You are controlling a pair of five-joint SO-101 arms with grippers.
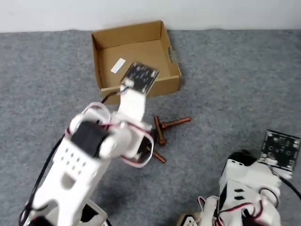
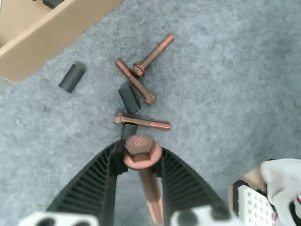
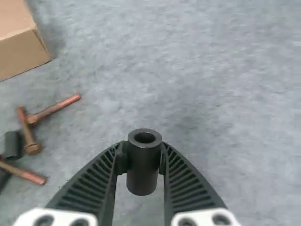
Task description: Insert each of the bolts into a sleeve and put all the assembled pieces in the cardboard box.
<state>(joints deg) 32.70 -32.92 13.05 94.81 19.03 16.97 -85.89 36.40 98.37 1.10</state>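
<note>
Plainly, the left pincer (image 2: 139,154) is clamped on a copper-coloured bolt (image 2: 151,195) just under its hexagonal head, with the shank running back between the jaws. The right pincer (image 3: 142,151) grips a black sleeve (image 3: 142,165) across its wall, leaving the bore open and facing outward. Both pieces look rigid and smooth. The bolt is probably the heavier and could swivel between the ribbed jaws, so a hold close to the head suits it. Just beyond the left pincer's tips lie three loose bolts (image 2: 135,81) and loose sleeves (image 2: 72,77); the cardboard box (image 2: 33,44) stands farther off.
</note>
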